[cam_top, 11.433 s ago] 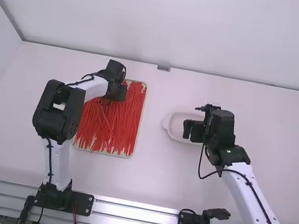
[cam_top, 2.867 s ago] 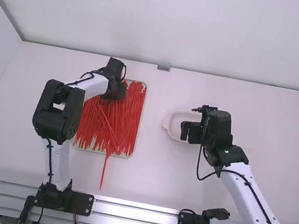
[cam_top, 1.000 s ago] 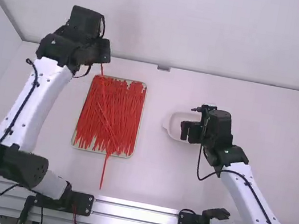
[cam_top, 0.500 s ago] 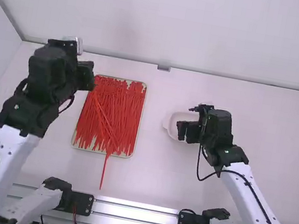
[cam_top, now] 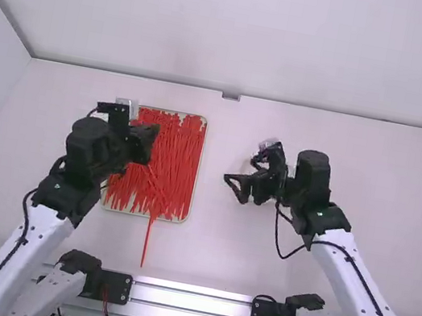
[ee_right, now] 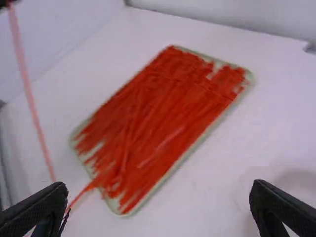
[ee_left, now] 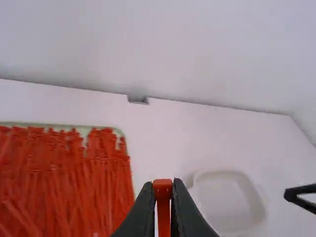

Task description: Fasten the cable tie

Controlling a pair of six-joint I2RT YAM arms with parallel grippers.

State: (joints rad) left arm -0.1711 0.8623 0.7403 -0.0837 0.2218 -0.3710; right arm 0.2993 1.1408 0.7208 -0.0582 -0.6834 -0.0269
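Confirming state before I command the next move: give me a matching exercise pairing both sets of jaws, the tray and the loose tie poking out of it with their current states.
Things:
1. left jaws
2. right jaws
3. tray
4. stray cable tie

States:
A. wide open, holding nothing
B. juts past the tray's near edge onto the white table
C. shut on one red cable tie
D. heaped with loose cable ties

Pairs: 1-C, 2-A, 3-D, 4-B
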